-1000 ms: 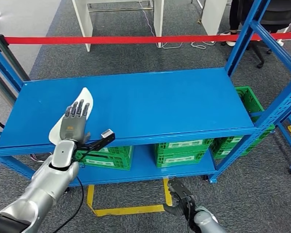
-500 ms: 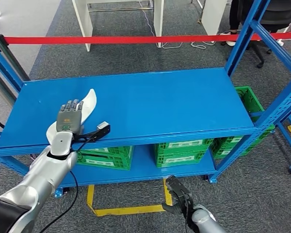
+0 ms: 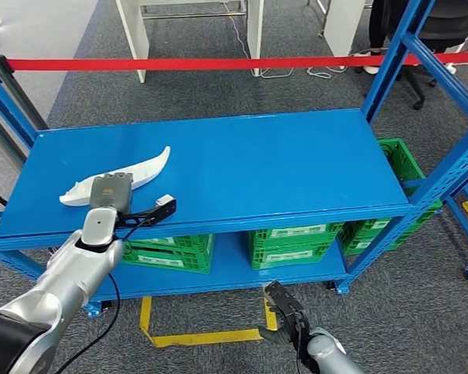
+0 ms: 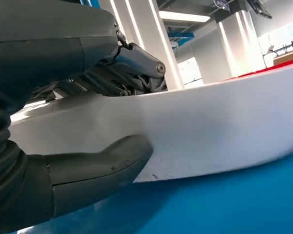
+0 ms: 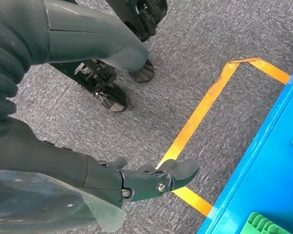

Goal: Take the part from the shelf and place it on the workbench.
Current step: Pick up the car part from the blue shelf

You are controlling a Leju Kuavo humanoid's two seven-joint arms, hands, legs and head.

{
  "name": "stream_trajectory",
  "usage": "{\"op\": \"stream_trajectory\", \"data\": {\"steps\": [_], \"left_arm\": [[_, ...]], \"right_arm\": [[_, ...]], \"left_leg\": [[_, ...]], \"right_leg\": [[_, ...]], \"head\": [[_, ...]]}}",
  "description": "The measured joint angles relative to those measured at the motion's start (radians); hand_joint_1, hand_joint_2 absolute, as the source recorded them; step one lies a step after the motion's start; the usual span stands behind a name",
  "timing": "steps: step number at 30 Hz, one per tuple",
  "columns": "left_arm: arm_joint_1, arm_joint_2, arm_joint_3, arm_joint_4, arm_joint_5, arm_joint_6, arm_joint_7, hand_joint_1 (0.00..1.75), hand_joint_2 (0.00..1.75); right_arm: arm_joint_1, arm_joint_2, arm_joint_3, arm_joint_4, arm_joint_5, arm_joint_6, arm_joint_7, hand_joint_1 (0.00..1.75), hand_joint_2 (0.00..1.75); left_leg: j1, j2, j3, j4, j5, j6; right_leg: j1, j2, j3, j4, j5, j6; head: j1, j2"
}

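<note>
Long white curved plastic part [image 3: 139, 168] lies on blue metal shelf [image 3: 249, 164] top, near its left end. Looks stiff, light, smooth, so prob. slippery. Left hand [image 3: 110, 192] grips its middle, thumb under, fingers [image 4: 137, 58] over. Right hand [image 3: 285, 318] hangs low, fingers apart, holding nothing.

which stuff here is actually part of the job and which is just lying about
Part of the job:
- white curved part, lying on the top shelf
- blue shelf
- left hand, gripping the part; thumb under it, fingers over it

Just lying about:
- green crates on the lower shelf
- red barrier tape
- yellow floor tape
- right hand, holding nothing
</note>
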Motion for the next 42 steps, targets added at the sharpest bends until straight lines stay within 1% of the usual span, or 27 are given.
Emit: {"op": "stream_trajectory", "data": {"steps": [5,10,15,17,20,22,23,25,26,27,29,32,36,40,42], "left_arm": [[-0.007,-0.002,0.0,0.012,-0.004,-0.012,-0.008,1.75,1.75],[-0.007,-0.008,-0.001,0.02,0.003,0.008,-0.105,1.75,1.75],[-0.005,-0.015,-0.001,0.022,0.016,0.028,-0.139,1.75,1.75],[0.0,-0.015,-0.001,0.021,0.044,0.069,-0.19,1.75,1.75],[0.024,-0.019,0.0,0.005,0.119,0.16,-0.299,1.75,1.75],[0.055,-0.024,0.006,-0.032,0.225,0.209,-0.399,1.75,1.75],[0.079,-0.027,0.013,-0.068,0.309,0.218,-0.463,1.75,1.75],[0.141,-0.032,0.026,-0.167,0.491,0.205,-0.581,1.75,1.75],[0.173,-0.034,0.03,-0.221,0.559,0.194,-0.619,1.75,1.75],[0.201,-0.034,0.031,-0.269,0.6,0.186,-0.64,1.75,1.75],[0.244,-0.034,0.032,-0.345,0.631,0.175,-0.651,1.75,1.75],[0.278,-0.033,0.034,-0.415,0.663,0.162,-0.659,1.75,1.75],[0.336,-0.034,0.051,-0.512,0.843,0.117,-0.74,1.75,1.75],[0.449,-0.032,0.069,-0.665,0.979,0.102,-0.811,1.75,1.75],[0.507,-0.032,0.081,-0.741,1.041,0.086,-0.844,1.75,1.75]], "right_arm": [[-0.004,0.0,-0.001,0.002,-0.001,0.001,-0.001,0.0,1.75],[-0.007,0.0,-0.002,0.007,0.001,0.002,-0.007,0.0,1.75],[-0.007,0.0,-0.002,0.01,0.004,0.001,-0.009,0.0,1.75],[-0.007,0.0,-0.003,0.011,0.008,0.0,-0.01,0.0,1.75],[-0.006,0.0,-0.008,0.013,0.013,-0.005,-0.014,0.0,1.75],[-0.001,-0.001,-0.014,0.014,0.016,-0.017,-0.02,0.0,1.75],[0.004,-0.002,-0.018,0.014,0.017,-0.025,-0.024,0.0,1.75],[0.018,-0.004,-0.026,0.014,0.02,-0.039,-0.032,0.0,1.75],[0.026,-0.006,-0.03,0.014,0.021,-0.044,-0.036,0.0,1.75],[0.033,-0.008,-0.033,0.014,0.022,-0.047,-0.039,0.0,1.75],[0.043,-0.01,-0.039,0.014,0.023,-0.051,-0.042,0.0,1.75],[0.049,-0.012,-0.047,0.014,0.025,-0.051,-0.044,0.0,1.75],[0.056,-0.013,-0.054,0.014,0.025,-0.058,-0.048,0.0,1.75],[0.075,-0.016,-0.067,0.01,0.041,-0.092,-0.087,0.0,1.75],[0.083,-0.017,-0.072,0.004,0.056,-0.116,-0.116,0.0,1.75]], "left_leg": [[0.0,0.0,0.0,0.0,0.0,0.0],[0.0,0.0,0.0,0.0,0.0,0.0],[0.0,0.0,0.0,0.0,0.0,0.0],[0.0,0.0,0.0,0.0,0.0,0.0],[0.0,0.0,0.0,0.0,0.0,0.0],[0.0,0.0,0.0,0.0,0.0,0.0],[0.0,0.0,0.0,0.0,0.0,0.0],[0.0,0.0,0.0,0.0,0.0,0.0],[0.0,0.0,0.0,0.0,0.0,0.0],[0.0,0.0,-0.001,0.0,-0.001,0.0],[0.0,0.0,-0.002,0.0,-0.001,0.0],[0.0,0.0,-0.002,0.0,0.0,0.0],[-0.002,0.0,-0.003,0.004,-0.001,0.002],[-0.005,0.0,-0.005,0.007,-0.004,0.006],[-0.005,0.001,-0.005,0.004,0.0,0.012]], "right_leg": [[0.0,0.0,0.0,0.0,0.0,0.0],[0.0,-0.001,0.0,0.0,0.0,0.0],[0.0,0.0,0.0,0.0,0.0,0.0],[0.0,0.0,0.0,0.0,0.0,0.0],[0.0,0.0,0.0,0.0,0.0,0.0],[0.0,0.0,0.0,0.0,0.0,0.0],[0.0,0.0,0.0,0.0,0.0,0.0],[0.0,0.0,0.0,0.0,0.0,0.0],[0.0,0.0,-0.001,0.0,0.0,0.0],[0.0,0.0,-0.001,0.0,0.0,0.0],[0.0,0.0,-0.002,0.0,0.0,0.0],[0.0,0.0,-0.003,0.0,0.0,0.0],[-0.002,0.001,-0.002,-0.001,0.002,0.002],[-0.004,0.001,-0.003,-0.002,0.002,0.005],[-0.005,0.003,-0.002,-0.005,0.007,0.012]], "head": [[0.0,0.0],[0.0,0.0],[0.0,0.0],[0.0,0.0],[0.0,0.0],[0.0,0.0],[0.0,0.0],[0.0,0.0],[0.0,0.0],[0.0,0.0],[0.0,0.0],[0.0,0.0],[0.0,0.0],[0.0,0.0],[0.0,0.0]]}}
